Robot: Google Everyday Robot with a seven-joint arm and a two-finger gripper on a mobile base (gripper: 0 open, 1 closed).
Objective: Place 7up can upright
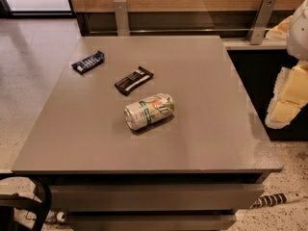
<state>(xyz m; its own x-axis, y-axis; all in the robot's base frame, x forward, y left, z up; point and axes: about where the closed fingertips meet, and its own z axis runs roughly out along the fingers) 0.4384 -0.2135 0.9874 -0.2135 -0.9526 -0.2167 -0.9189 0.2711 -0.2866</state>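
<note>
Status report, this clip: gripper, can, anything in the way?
Gripper at frame's right edge, beside the table, clear of can. 7up can lying on its side, mid-table. Blue wrapper and dark wrapper behind it, not touching.

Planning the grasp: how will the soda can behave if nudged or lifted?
The can lies on its side on the flat table, so a nudge would likely roll it. Its smooth metal may slip when pinched. The gripper hangs beside the table, at the picture's right.
</note>
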